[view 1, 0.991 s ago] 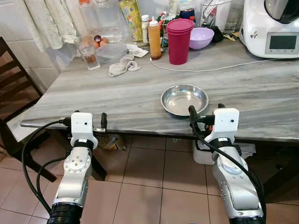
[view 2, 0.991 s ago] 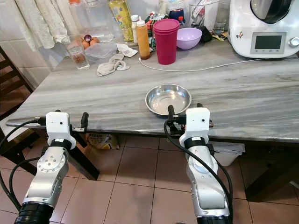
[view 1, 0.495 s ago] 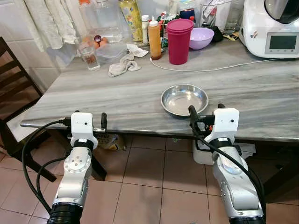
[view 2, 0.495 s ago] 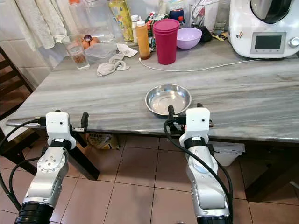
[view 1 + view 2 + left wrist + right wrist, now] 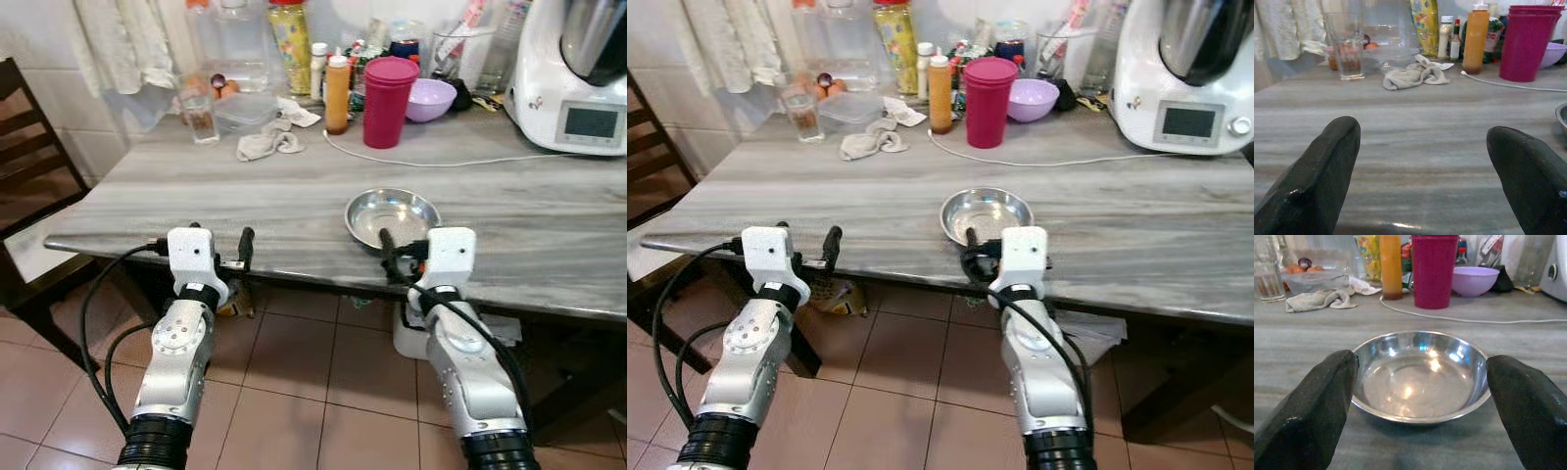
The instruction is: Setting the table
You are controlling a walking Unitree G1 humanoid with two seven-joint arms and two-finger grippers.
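Stepping closer shifts my view; my right hand [image 5: 1418,396] gapes empty before the steel bowl [image 5: 1419,374]. Light, stiff, slick: I'd pinch its rim.

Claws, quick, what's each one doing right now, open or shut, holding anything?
Left claw: open, holding nothing, at the table edge.
Right claw: open, holding nothing, fingers either side of the steel bowl.

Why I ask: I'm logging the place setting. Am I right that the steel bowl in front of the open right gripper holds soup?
Not quite: the steel bowl is empty, its bare shiny bottom plain in the right wrist view. It does sit in front of the open right gripper.
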